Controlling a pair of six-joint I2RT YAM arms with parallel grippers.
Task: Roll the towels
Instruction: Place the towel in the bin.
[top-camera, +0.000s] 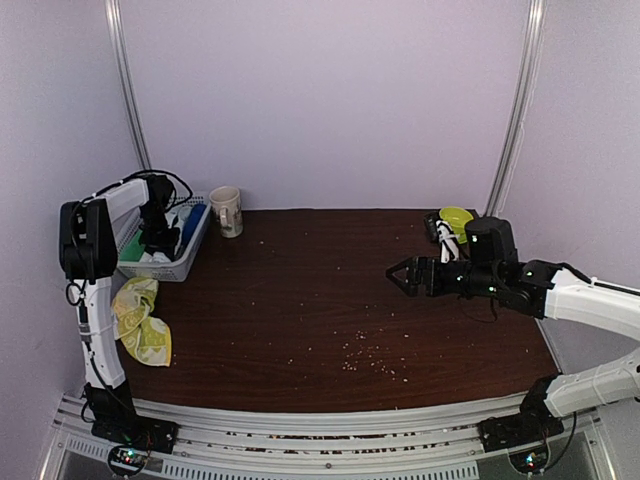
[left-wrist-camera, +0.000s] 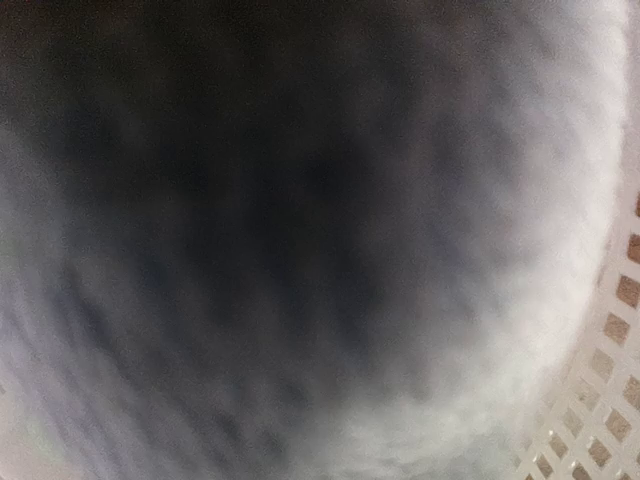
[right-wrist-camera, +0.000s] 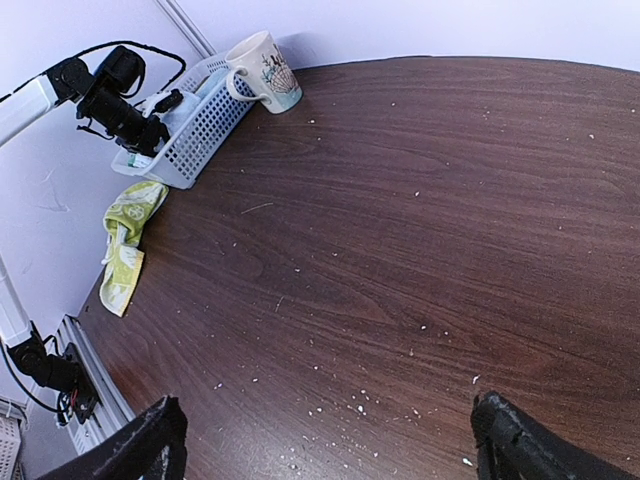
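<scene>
Basket of white slatted plastic (top-camera: 190, 250), far-left corner of dark worktop (top-camera: 300, 310): left gripper (top-camera: 160, 244) inside, likely fetching pale cloth (left-wrist-camera: 300, 260), jaws hidden; right gripper (top-camera: 398, 276) wide, empty

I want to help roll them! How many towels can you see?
2. A yellow-green towel lies crumpled at the table's left edge; a pale towel sits in the white basket under the left gripper. More may hide there.

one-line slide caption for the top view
Left end effector down in the white basket, right end effector open above the table, yellow-green towel crumpled at the left edge.
</scene>
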